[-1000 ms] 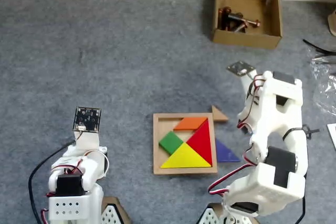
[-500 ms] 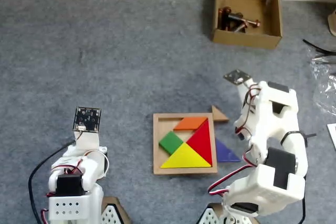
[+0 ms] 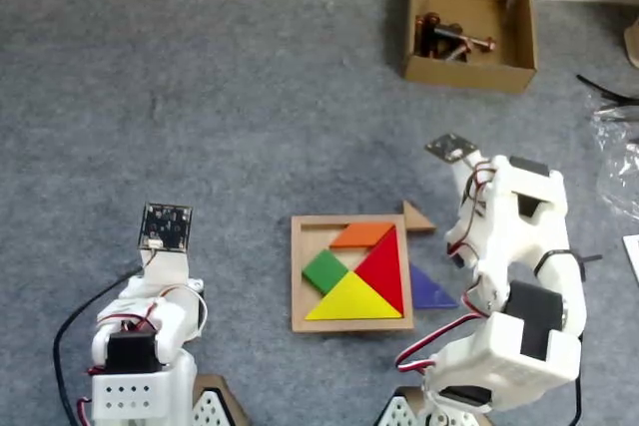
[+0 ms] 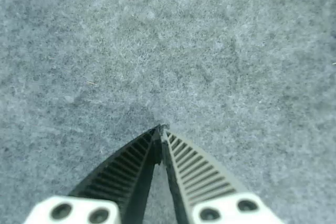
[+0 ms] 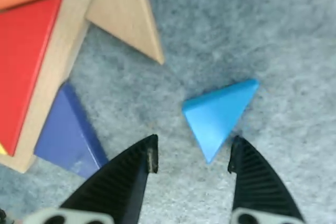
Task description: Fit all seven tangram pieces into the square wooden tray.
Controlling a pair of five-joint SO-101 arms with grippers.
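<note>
The square wooden tray (image 3: 297, 276) holds orange (image 3: 361, 234), green (image 3: 324, 270), red (image 3: 384, 266) and yellow (image 3: 351, 301) pieces. A tan triangle (image 3: 416, 216) lies outside its far right corner and a dark blue triangle (image 3: 429, 289) lies against its right side. On the carpet beside them is a light blue triangle (image 5: 218, 116). My right gripper (image 5: 193, 153) is open, its fingers on either side of that triangle's near tip, apart from it. My left gripper (image 4: 160, 129) is shut on nothing over bare carpet, left of the tray.
A cardboard box (image 3: 469, 27) with metal parts stands at the back right. Cables and a plastic bag (image 3: 614, 157) lie at the right edge. Grey carpet stretches open to the left and behind the tray.
The right arm shifted slightly left and toward its base, then held still. The left arm and all the pieces stayed put.
</note>
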